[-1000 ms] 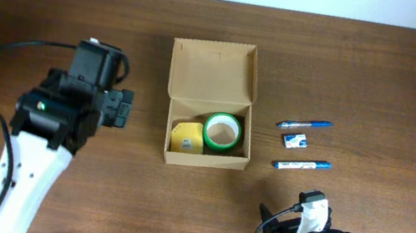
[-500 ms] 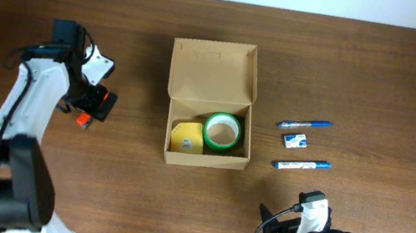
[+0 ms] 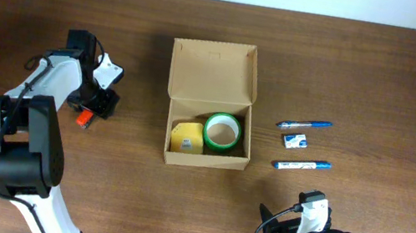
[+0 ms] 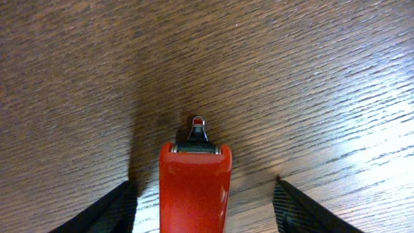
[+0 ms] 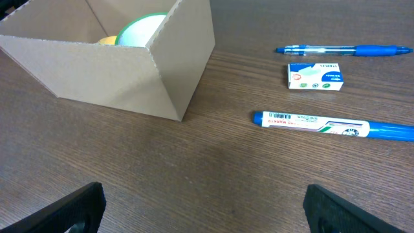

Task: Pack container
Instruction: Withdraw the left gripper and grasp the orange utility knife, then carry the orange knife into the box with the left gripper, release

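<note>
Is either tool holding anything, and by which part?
Nothing is held. The left tool stands open astride the small red plastic object, not touching it; the right tool is open, empty.

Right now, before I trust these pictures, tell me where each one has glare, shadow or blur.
Overhead view: even light, sharp, little shadow round the box. Left wrist view: glare whitens the table at right, a dark shadow lies left of the red tool, its near end soft. Right wrist view: box and marker crisp; the dark fingers at the bottom corners blurred.
</note>
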Robot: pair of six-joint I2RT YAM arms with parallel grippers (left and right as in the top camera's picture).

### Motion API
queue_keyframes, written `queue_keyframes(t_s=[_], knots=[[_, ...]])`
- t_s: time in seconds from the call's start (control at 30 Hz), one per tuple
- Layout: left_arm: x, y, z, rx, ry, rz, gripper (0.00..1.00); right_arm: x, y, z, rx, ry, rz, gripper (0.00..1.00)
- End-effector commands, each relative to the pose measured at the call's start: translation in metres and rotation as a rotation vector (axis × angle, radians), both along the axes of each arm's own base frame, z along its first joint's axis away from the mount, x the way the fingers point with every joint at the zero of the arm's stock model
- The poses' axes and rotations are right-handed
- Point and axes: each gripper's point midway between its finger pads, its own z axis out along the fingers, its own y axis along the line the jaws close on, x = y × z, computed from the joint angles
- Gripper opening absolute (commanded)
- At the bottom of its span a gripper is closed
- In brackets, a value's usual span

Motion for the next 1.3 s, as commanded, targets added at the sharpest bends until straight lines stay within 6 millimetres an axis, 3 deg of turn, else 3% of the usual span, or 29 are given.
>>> queue_keyframes(t_s=[0.0, 0.3, 0.5, 0.6, 0.67, 0.77, 0.83, 0.9, 0.97, 1.0, 1.07, 1.13, 1.2, 1.27], knots=[[-0.004, 0.002, -0.018, 0.006, 0.037, -0.006, 0.51, 0.001, -0.001, -0.001, -0.005, -0.006, -0.003, 0.99], [-0.004, 0.002, -0.018, 0.005, 0.037, 0.019, 0.04, 0.001, -0.001, -0.001, -0.005, -0.006, -0.003, 0.99], [-0.002, 0.001, -0.007, -0.006, 0.041, 0.123, 0.02, 0.001, -0.001, -0.001, -0.005, -0.006, -0.003, 0.99], [0.010, -0.008, 0.027, -0.003, -0.008, 0.100, 0.02, 0.001, -0.001, -0.001, -0.005, -0.006, -0.003, 0.99], [0.022, -0.018, 0.060, 0.000, -0.091, 0.073, 0.02, 0.001, -0.001, -0.001, -0.005, -0.006, -0.003, 0.99], [0.038, -0.048, 0.135, -0.004, -0.287, 0.002, 0.02, 0.001, -0.001, -0.001, -0.004, -0.006, -0.003, 0.99], [0.038, -0.073, 0.179, -0.015, -0.399, -0.057, 0.02, 0.001, -0.001, -0.001, -0.004, -0.006, -0.003, 0.99], [0.028, -0.112, 0.237, -0.046, -0.544, -0.152, 0.02, 0.001, -0.001, -0.001, -0.004, -0.006, -0.003, 0.99], [0.015, -0.146, 0.269, -0.080, -0.623, -0.233, 0.02, 0.001, -0.001, -0.001, -0.005, -0.006, -0.003, 0.99], [0.004, -0.173, 0.282, -0.107, -0.655, -0.301, 0.02, 0.001, -0.001, -0.001, -0.004, -0.006, -0.003, 0.99], [-0.014, -0.218, 0.283, -0.145, -0.652, -0.420, 0.02, 0.001, -0.001, -0.001, -0.005, -0.006, -0.003, 0.99], [-0.027, -0.254, 0.270, -0.154, -0.618, -0.540, 0.02, 0.001, -0.001, -0.001, -0.004, -0.006, -0.003, 0.99], [-0.032, -0.277, 0.248, -0.151, -0.563, -0.609, 0.02, 0.001, -0.001, -0.001, -0.005, -0.006, -0.003, 0.99], [-0.040, -0.291, 0.213, -0.133, -0.455, -0.673, 0.02, 0.001, -0.001, -0.001, -0.004, -0.006, -0.003, 0.99]])
